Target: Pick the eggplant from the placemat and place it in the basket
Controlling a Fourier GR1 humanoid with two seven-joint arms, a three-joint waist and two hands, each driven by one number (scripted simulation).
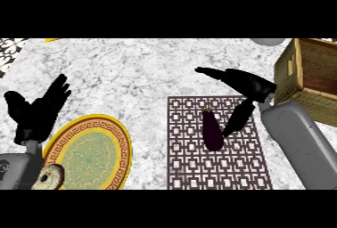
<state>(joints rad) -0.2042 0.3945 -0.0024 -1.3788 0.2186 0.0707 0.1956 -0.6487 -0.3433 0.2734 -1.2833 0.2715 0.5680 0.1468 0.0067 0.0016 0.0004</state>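
Marble tabletop [151,67] bears the placemat [197,171]. Eggplant [211,131] lies near-to-far, just left of the open right hand [253,87]

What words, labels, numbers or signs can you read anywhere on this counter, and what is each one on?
None: no readable text shows anywhere.
The yellow plate carries only a key-pattern border, the placemat only a lattice, and the eggplant and wooden basket are unmarked.
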